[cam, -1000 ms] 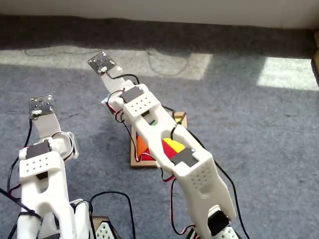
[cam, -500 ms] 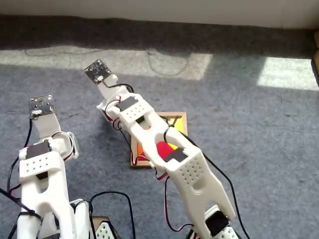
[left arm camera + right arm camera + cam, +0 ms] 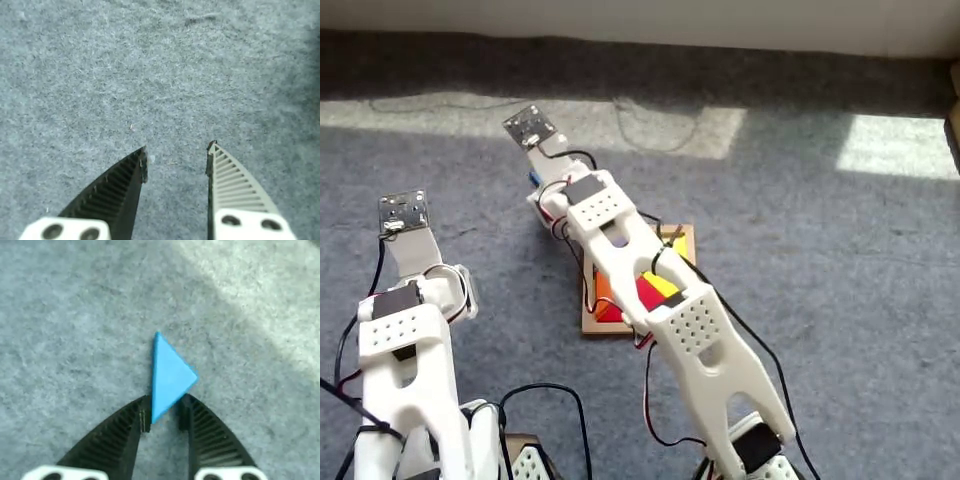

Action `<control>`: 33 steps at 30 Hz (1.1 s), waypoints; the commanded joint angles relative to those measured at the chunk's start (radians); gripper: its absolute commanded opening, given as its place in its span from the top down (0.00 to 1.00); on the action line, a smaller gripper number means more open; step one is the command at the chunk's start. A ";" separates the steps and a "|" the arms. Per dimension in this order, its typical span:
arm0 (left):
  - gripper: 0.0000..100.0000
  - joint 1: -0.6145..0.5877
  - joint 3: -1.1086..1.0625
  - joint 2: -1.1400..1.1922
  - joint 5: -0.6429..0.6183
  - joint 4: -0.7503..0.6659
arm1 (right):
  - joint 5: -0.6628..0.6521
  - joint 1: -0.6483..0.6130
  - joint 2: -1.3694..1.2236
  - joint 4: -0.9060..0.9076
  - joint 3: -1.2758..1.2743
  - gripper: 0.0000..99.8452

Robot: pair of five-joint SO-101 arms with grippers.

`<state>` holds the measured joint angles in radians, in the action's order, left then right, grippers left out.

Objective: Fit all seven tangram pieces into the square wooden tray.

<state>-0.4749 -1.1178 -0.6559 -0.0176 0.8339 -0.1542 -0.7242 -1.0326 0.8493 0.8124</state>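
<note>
Against the frame half a second back, I am noting that the right arm's wrist is sitting farther from the rig base and slightly back toward the tray side. This is reversing the sideways swing seen then, and a sliver of the blue triangle (image 3: 535, 178) is now showing beside that wrist. The left arm is holding the same station throughout. The blue triangle (image 3: 170, 375) is lying flat on the grey carpet (image 3: 65, 315), beyond the wooden tray (image 3: 588, 325) and clear of it. Its long axis is running along the right tool's (image 3: 164, 405) line of reach. One sharp corner is pointing away from the tool, the opposite corner is sitting between the fingers, and the blunt corner is jutting sideways toward the sunlit patch (image 3: 260, 300). I am recording the right tool as narrowly parted, straddling that near corner with the tips close against the piece's edges and the piece not lifted. The left tool (image 3: 177, 152) is standing partly open over bare carpet, holding nothing. In the tray, an orange piece (image 3: 605, 290), a red piece (image 3: 648, 292) and a yellow piece (image 3: 665, 285) are showing past the right arm.
</note>
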 commanded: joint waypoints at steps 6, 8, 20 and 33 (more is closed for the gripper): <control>0.79 -0.010 0.005 -0.024 -0.005 -0.009 | 0.005 0.004 -0.036 0.369 0.269 0.95; 0.79 -0.010 0.005 -0.024 -0.005 -0.009 | 0.005 0.004 -0.036 0.452 0.325 0.95; 0.79 -0.005 0.058 -0.030 -0.005 -0.023 | -0.115 0.007 -0.033 0.920 0.831 0.96; 0.79 0.070 0.495 0.137 0.020 0.081 | -0.060 0.035 0.176 0.921 0.730 0.99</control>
<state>-0.4534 -0.7802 -0.5915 -0.0069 0.8523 -0.2309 -0.6674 -1.0510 1.7453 1.6180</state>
